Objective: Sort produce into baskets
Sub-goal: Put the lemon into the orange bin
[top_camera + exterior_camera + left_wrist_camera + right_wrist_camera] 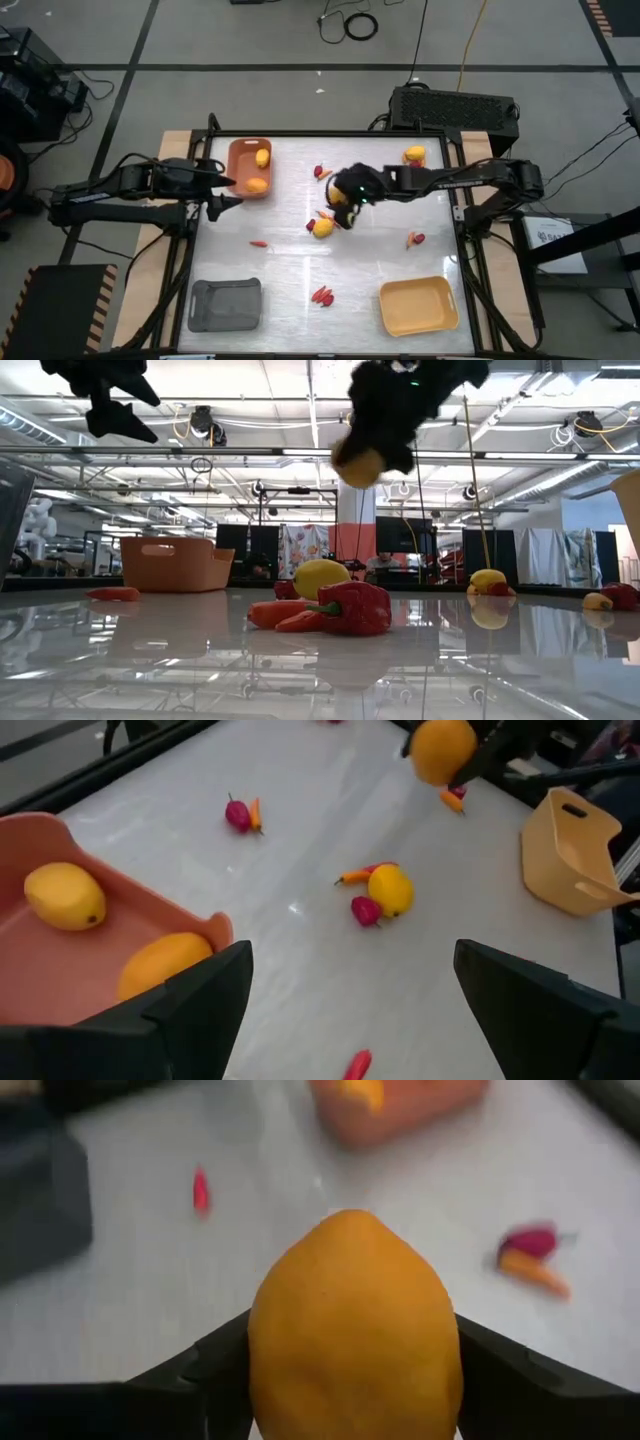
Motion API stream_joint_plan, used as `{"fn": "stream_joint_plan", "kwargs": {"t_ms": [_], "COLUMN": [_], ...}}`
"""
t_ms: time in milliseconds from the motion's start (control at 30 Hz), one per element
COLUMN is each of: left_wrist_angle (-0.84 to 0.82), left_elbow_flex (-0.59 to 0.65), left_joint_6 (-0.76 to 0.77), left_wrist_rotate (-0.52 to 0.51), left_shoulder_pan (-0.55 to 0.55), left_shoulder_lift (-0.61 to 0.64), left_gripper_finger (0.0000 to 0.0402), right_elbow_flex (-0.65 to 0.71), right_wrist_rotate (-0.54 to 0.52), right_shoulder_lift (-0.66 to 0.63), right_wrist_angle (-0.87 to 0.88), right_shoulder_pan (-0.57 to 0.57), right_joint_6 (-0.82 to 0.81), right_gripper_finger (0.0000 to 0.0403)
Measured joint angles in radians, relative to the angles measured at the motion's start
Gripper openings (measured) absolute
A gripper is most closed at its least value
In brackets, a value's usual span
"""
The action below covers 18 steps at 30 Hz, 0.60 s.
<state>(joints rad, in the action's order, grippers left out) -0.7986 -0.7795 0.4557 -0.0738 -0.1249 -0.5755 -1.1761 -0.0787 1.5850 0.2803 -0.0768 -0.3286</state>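
- The right gripper (345, 205) is hanging above the middle of the glossy white desk (300, 270), its dark jaws pinching a smooth, oval orange lemon (352, 1330) by its two sides, clear of the surface.
- Directly below that held lemon, a second yellow lemon (322, 228) is lying on the desk, touching a red chilli piece (365, 911) and a thin orange carrot stick (352, 876).
- The orange-brown basket (236, 152), a shallow plastic tray with rounded corners, is sitting at the far left corner of the desk and holding two lemons (258, 170).
- The left gripper (222, 192) is hovering just beside that basket's near rim, its jaws spread wide with nothing between them.
- The grey basket (226, 305) is sitting at the near left corner, well apart from the orange-brown one.
- The yellow basket (418, 307) is sitting at the near right corner.
- Another lemon (414, 155) is resting near the far right corner of the desk.
- A small red piece (259, 243) is lying between the orange-brown basket and the grey one, and a red cluster (321, 295) is lying between the grey and yellow baskets.
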Motion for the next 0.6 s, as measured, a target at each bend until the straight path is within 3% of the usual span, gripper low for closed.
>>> {"fn": "stream_joint_plan", "kwargs": {"t_ms": [300, 600], "left_wrist_angle": [0.045, 0.037], "left_elbow_flex": [0.000, 0.000], "left_joint_6": [-0.055, -0.072], "left_wrist_rotate": [0.016, 0.057], "left_shoulder_pan": [0.002, 0.004], "left_shoulder_lift": [0.001, 0.001], "left_gripper_finger": [0.0352, 0.0352], "right_elbow_flex": [-0.220, -0.697], "right_wrist_rotate": [0.005, -0.001], "right_shoulder_lift": [0.309, 0.680], "right_wrist_angle": [-0.377, -0.407], "right_shoulder_pan": [-0.019, -0.072], "right_joint_6": [-0.035, 0.027], "right_gripper_finger": [0.0254, 0.0254]}}
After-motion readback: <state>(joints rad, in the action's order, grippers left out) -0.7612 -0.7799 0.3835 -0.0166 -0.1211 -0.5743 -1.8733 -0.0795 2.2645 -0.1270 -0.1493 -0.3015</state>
